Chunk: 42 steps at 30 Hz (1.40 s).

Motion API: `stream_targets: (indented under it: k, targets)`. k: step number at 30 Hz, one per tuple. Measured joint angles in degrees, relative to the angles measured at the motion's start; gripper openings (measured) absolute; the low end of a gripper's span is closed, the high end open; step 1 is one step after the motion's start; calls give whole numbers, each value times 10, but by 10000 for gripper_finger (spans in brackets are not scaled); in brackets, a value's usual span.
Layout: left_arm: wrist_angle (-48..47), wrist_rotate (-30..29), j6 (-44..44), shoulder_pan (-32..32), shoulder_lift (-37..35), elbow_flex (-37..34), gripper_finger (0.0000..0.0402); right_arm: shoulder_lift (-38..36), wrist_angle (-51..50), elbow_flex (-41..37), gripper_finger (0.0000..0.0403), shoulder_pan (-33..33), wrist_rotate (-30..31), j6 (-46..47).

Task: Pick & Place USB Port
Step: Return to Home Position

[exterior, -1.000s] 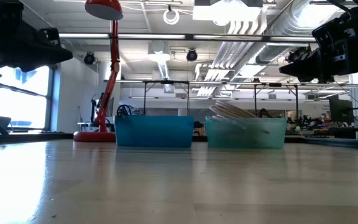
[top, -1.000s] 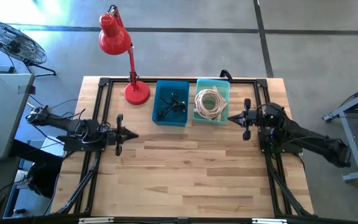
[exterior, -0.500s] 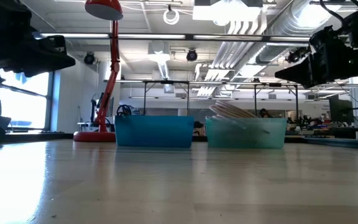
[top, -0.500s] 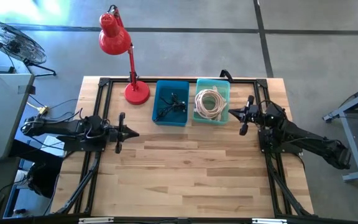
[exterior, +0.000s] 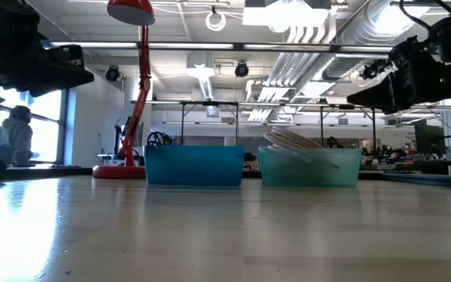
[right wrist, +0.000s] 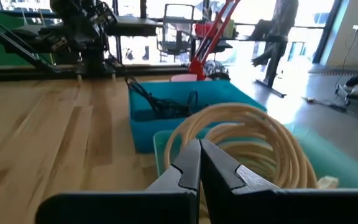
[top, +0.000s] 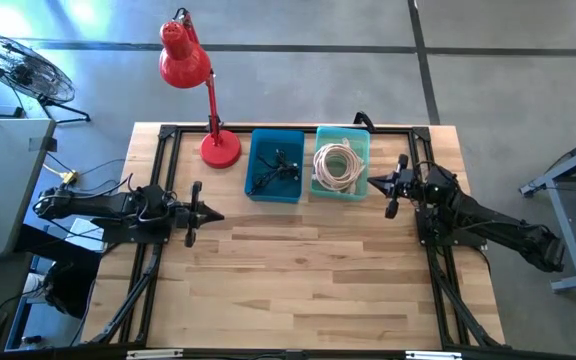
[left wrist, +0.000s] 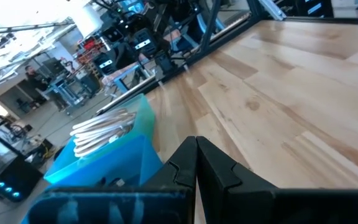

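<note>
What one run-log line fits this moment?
left gripper shut, empty | right gripper shut, empty, beside green bin | black cable in blue bin | light brown cable in green bin

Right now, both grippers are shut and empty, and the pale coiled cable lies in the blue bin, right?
No. The high view shows the pale coiled cable in the light green bin; the blue bin holds a black cable. The left gripper and right gripper are shut and empty.

Red desk lamp [top: 184, 60] on wooden table [top: 298, 285], floor fan [top: 20, 64] — person [exterior: 16, 137] beyond
</note>
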Motion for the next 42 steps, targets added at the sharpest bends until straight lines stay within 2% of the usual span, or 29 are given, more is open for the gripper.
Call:
stream_targets:
  k: [6, 11, 18, 23, 25, 32, 38, 42]
  targets:
    - [1, -27, 10, 0, 1, 0, 2, 0, 1, 0, 0, 0, 6, 58]
    - [1, -28, 10, 0, 1, 0, 2, 0, 28, 0, 0, 0, 0, 44]
    - [0, -21, -3, 0, 1, 0, 2, 0, 40, 0, 0, 0, 59, 15]
    - [-1, -7, -14, 0, 1, 0, 2, -7, 78, 0, 0, 0, 3, 31]
    - [-1, -6, -19, 0, 1, 0, 2, -16, 85, 0, 0, 0, -22, 40]
    - [-2, -3, -19, 0, 1, 0, 2, -78, 74, 0, 0, 0, -27, 63]
    - [-2, -3, -19, 0, 1, 0, 2, -155, 11, 0, 0, 0, -15, 75]
    - [-2, -3, -20, 0, 4, 0, 2, -155, -3, 0, 0, 11, 3, 78]
